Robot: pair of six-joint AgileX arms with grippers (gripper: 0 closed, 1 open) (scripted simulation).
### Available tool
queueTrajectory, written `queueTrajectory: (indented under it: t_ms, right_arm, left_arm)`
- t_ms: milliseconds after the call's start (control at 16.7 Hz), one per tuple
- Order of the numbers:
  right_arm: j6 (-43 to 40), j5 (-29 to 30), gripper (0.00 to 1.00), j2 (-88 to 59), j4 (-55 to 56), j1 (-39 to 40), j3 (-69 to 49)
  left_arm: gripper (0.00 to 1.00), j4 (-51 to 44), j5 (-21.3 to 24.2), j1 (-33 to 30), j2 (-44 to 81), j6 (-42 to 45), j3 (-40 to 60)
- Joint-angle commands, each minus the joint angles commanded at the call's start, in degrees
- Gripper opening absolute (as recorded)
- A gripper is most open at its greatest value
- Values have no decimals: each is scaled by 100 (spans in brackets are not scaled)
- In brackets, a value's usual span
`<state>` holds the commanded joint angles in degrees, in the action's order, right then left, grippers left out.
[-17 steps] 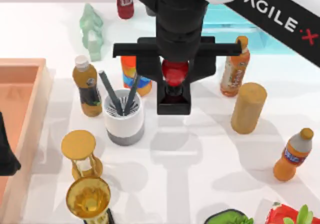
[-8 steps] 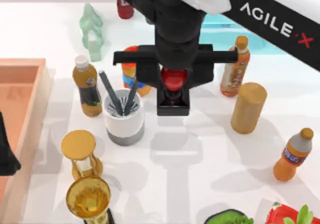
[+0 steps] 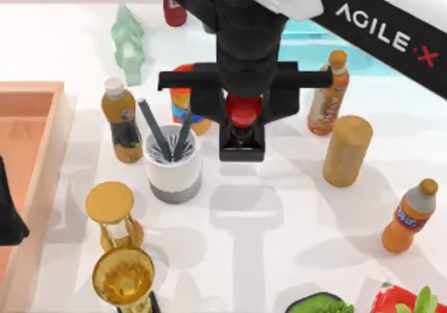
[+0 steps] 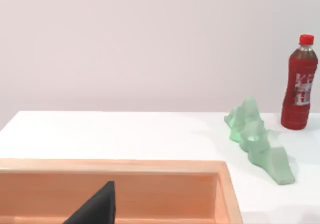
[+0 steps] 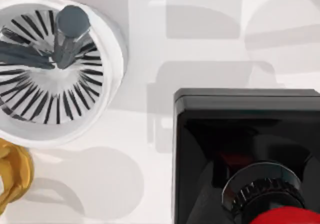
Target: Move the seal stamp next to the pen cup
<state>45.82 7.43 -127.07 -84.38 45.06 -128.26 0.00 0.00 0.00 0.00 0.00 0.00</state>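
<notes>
The seal stamp [image 3: 242,145], a black square base with a red knob, hangs just right of the pen cup [image 3: 174,170], close to the table. My right gripper [image 3: 243,110] reaches in from the back right and is shut on the stamp's red knob. In the right wrist view the stamp's base [image 5: 240,134] casts an offset shadow on the table, with the slotted pen cup [image 5: 55,69] and its grey pens alongside. My left gripper [image 3: 7,212] is parked at the left edge over the wooden tray; one dark fingertip [image 4: 95,209] shows in the left wrist view.
An orange-and-blue can [image 3: 183,100] and a brown bottle [image 3: 121,121] stand behind the cup. A tan cylinder [image 3: 346,150] and two orange bottles [image 3: 328,93] [image 3: 408,216] stand to the right. An hourglass [image 3: 112,215] and gold trophy [image 3: 124,274] stand in front. The wooden tray [image 3: 35,117] lies left.
Over the first half second my right gripper sank slightly with the stamp and shifted a little. Since then nothing has visibly moved.
</notes>
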Motion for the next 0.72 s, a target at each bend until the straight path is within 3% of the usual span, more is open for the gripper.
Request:
queueTrajectory:
  t_ms: [360,720]
  right_arm:
    - [0,0,98,0,0,0,0]
    - [0,0,100,0,0,0,0]
  left_arm:
    - [100,0,0,0,0,0,0]
    - [100,0,0,0,0,0,0]
